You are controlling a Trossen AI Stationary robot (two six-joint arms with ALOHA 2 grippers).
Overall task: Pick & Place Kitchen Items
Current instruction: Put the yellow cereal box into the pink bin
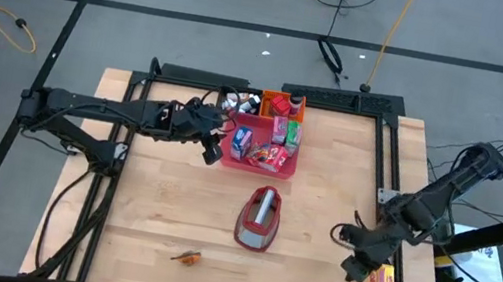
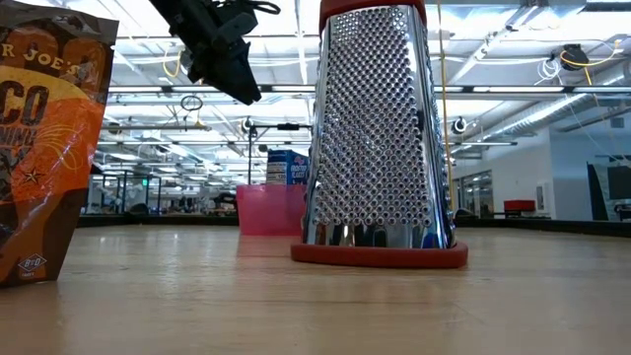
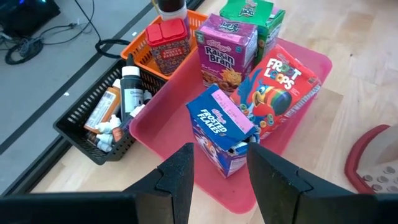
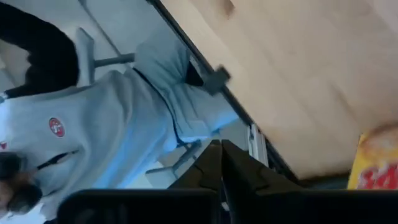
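A pink tray (image 3: pixel 168 130) at the table's far middle holds cartons: a blue one (image 3: pixel 221 127), a red one (image 3: pixel 283 93), a purple one (image 3: pixel 227 53) and a green one (image 3: pixel 249 12). My left gripper (image 3: pixel 221 155) hovers open above the tray's near left corner (image 1: pixel 213 150), fingers slanting down toward the blue carton, touching nothing. In the low view it shows at the top left (image 2: pixel 232 79). My right gripper (image 1: pixel 353 267) is shut and empty near the table's right edge, beside a yellow carton (image 1: pixel 378 279) lying flat on the wood. A small orange-brown piece (image 1: pixel 188 256) lies near the front edge.
A dark-red and grey grater (image 1: pixel 259 219) lies between the tray and the front edge. Behind the tray stand an orange basket (image 3: pixel 168 43) with a red carton and a black basket (image 3: pixel 106 124) of small bottles. A person in grey (image 4: pixel 112 124) is beyond the table's front edge.
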